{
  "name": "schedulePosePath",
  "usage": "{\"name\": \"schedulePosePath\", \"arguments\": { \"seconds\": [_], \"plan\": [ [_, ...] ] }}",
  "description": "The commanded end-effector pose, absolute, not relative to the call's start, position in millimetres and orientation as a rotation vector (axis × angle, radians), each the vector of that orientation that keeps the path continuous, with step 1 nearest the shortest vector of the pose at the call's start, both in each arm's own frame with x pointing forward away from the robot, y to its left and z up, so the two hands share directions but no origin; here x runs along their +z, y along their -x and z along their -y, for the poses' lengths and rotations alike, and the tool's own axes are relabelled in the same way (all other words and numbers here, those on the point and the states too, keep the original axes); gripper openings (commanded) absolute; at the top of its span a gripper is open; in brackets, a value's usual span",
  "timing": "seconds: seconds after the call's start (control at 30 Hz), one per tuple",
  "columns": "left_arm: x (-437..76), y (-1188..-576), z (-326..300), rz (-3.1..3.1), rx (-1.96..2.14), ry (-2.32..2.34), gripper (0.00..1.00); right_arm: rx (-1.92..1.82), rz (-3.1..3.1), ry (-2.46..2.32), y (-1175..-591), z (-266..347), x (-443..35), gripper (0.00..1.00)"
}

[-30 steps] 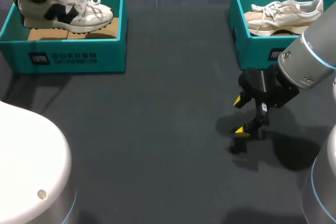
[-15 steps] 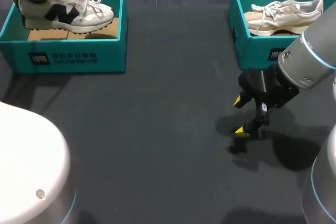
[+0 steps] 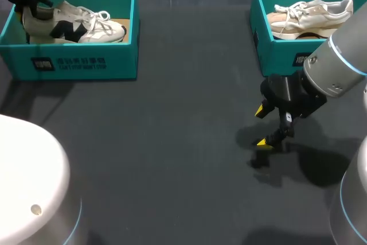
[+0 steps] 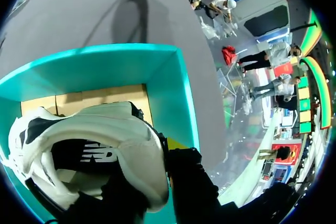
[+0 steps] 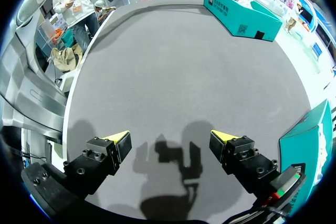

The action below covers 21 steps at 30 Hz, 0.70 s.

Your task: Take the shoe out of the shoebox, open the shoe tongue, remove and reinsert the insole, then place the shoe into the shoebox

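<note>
Far right of the gripped shoe (image 3: 74, 22) — another shoebox (image 3: 275, 57), beige shoe (image 3: 312, 18) inside.

I am holding my left arm out at ten o'clock, my left gripper (image 3: 33, 3) clamping the shoe (image 3: 74, 21) by its heel. My right gripper (image 3: 261, 125) is hanging low at four o'clock, its yellow-tipped fingers spreading wide apart.

Broad passage over table (image 3: 183, 142) between left shoebox (image 3: 86, 64) and right shoebox (image 3: 281, 55); walls hem white shoe (image 3: 71, 24).
</note>
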<state>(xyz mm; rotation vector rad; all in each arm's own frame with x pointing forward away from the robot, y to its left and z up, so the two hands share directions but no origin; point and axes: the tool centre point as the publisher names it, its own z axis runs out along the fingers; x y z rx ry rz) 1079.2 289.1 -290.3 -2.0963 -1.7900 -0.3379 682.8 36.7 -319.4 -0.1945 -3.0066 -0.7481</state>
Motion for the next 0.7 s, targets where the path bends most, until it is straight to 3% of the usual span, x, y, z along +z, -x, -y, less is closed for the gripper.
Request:
{"name": "schedulePosePath", "arguments": {
  "seconds": [0.03,0.7],
  "plan": [
    [-293,-1067,-293,1.793,-0.344,2.12,0.0,-0.747,3.01,0.196,-681,-37,-320,1.0],
    [-334,-1049,-291,1.803,-0.346,2.109,0.0,-0.747,3.01,0.196,-681,-37,-320,1.0]
  ]
}}
